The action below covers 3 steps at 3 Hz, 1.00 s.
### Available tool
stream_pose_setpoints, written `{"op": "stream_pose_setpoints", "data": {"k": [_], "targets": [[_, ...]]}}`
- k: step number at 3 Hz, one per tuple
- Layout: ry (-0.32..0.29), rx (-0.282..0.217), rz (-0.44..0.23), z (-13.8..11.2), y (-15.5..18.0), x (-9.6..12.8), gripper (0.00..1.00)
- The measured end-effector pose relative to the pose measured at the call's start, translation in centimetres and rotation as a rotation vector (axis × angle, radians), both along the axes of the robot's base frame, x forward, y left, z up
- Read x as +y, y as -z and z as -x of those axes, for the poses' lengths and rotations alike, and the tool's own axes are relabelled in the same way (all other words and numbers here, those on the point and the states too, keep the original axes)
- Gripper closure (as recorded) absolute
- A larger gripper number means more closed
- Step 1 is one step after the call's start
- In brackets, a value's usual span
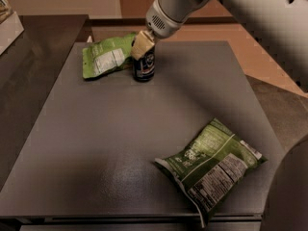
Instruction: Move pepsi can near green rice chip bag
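The pepsi can (pixel 145 69) stands upright on the dark grey table (pixel 96 143) at the far middle. It is just right of the green rice chip bag (pixel 107 57), which lies flat at the far left, and it touches or nearly touches the bag's right edge. My gripper (pixel 143 46) comes down from the upper right. Its cream fingers are opening at the can's top and hide the silver lid.
A larger, darker green bag (pixel 211 165) with a nutrition panel lies at the near right of the table. My arm (pixel 240 8) crosses the upper right. A dark counter (pixel 33 47) adjoins the table on the left, with a pale object (pixel 7 18) on it.
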<state>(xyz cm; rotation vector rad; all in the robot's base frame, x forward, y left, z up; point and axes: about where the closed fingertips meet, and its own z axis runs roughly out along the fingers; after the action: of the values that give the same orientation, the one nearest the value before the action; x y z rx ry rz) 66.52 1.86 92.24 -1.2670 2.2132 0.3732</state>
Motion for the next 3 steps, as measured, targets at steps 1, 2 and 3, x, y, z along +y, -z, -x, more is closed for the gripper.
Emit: {"op": "stream_pose_setpoints", "data": {"k": [1,2,3], "targets": [[0.006,0.006,0.007,-0.20,0.72,0.05,0.36],[0.003,0.009,0.007,-0.18,0.86,0.22,0.13],[0.001,0.011,0.008,-0.16,1.02,0.37,0.00]]}}
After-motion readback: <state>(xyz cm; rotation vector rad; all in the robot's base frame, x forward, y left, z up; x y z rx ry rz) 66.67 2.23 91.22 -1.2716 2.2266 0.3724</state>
